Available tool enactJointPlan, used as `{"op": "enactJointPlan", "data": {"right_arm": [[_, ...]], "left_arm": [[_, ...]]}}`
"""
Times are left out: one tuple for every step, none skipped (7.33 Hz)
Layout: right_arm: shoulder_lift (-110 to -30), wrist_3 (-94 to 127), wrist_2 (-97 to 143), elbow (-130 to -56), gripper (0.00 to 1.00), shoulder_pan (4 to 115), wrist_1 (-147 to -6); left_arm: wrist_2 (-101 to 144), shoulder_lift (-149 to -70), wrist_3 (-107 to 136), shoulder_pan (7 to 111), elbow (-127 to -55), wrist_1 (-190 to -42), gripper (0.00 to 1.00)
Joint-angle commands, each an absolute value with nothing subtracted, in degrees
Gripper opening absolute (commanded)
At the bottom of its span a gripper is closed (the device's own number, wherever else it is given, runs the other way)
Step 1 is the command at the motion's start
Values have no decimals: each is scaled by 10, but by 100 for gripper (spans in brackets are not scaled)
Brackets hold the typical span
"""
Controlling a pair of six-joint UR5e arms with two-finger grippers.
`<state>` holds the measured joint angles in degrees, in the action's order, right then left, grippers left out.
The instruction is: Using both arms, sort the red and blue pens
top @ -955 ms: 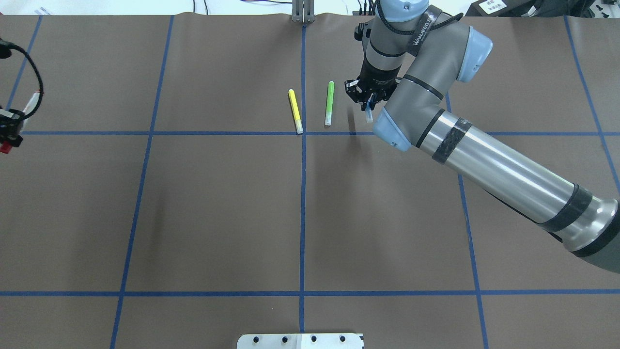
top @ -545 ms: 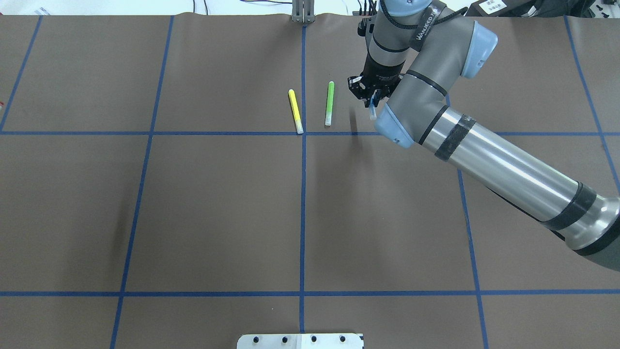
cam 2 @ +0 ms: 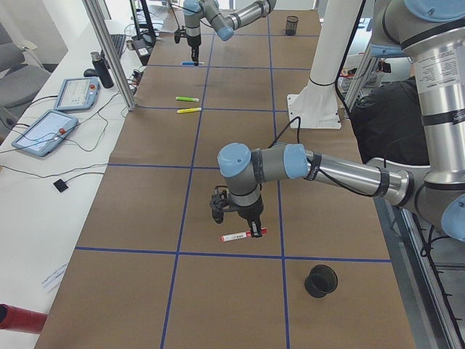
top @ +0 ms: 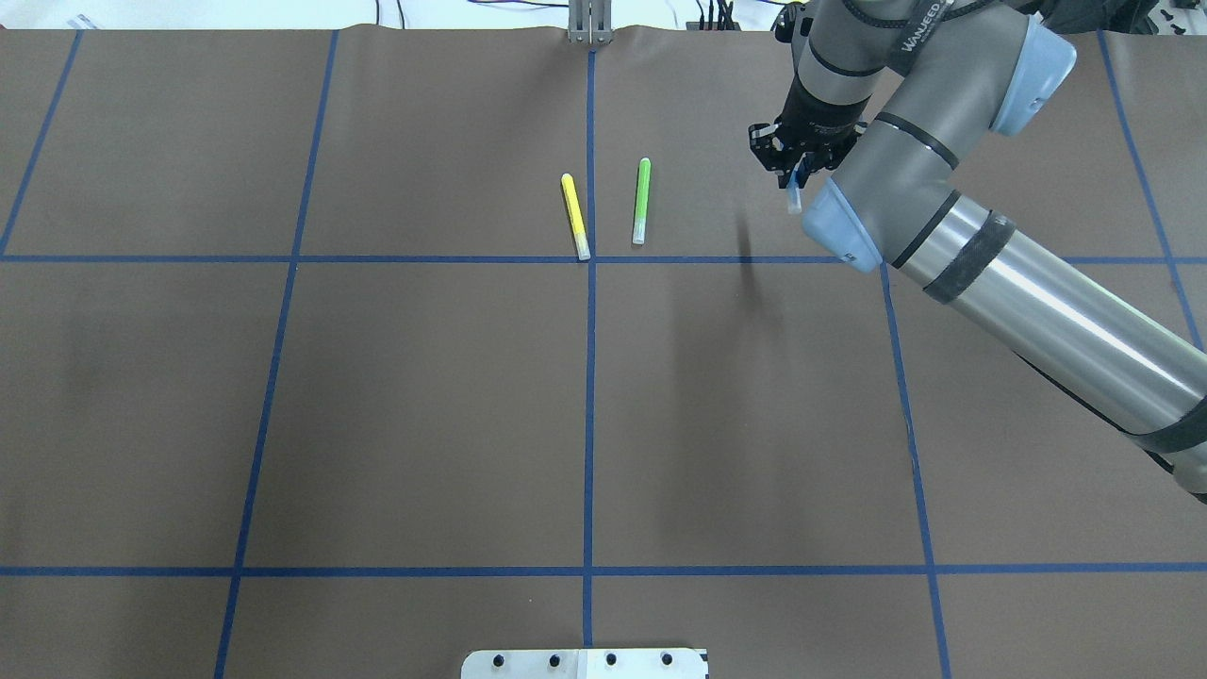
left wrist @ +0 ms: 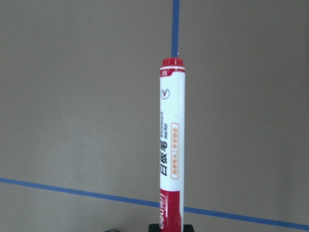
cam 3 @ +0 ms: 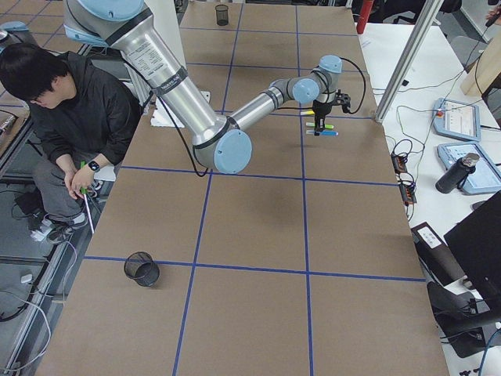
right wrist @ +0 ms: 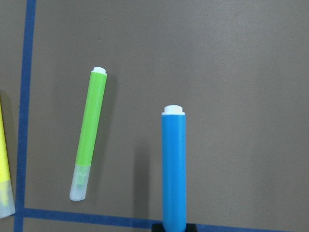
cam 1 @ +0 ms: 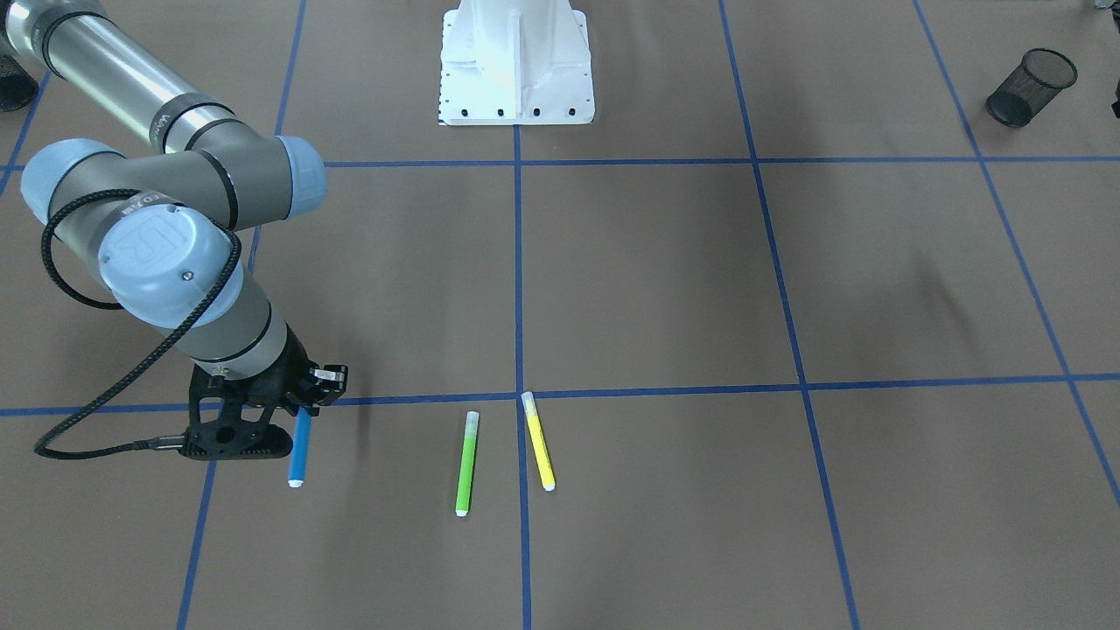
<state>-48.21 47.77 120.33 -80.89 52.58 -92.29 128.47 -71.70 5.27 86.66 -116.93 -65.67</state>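
Right gripper [cam 1: 304, 404] clamps your blue pen [cam 1: 298, 451] near the far edge of the tabletop [top: 424, 377]; left gripper [cam 2: 252, 227] pinches your red pen [left wrist: 171, 145].

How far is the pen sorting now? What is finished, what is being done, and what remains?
Done: both pens are picked up, but neither is put down in a sorted place. In hand: the right gripper holds the blue pen off the table, beside the green marker; the left gripper holds the red pen. Left: probably carrying each pen to its own side and releasing it.
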Motion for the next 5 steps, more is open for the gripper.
{"op": "enactJointPlan", "data": {"right_arm": [[-507,439,1201,-851,0,537,-963],[-511,427,1204,-861,0,539,-965],[-517,427,1205,-866,0,541,-965],[-521,427,1205,-873,0,541,-965],[-523,428,1205,-881,0,542,-966]], "left_arm": [[1360,-665,52,926,-1151,-582,0],[1374,-663,52,970,-1140,-516,0],[1384,-662,52,1020,-1122,-449,0],[1409,-662,50,1045,-1092,-405,0],[1432,-651,37,1065,-1066,-371,0]]}}
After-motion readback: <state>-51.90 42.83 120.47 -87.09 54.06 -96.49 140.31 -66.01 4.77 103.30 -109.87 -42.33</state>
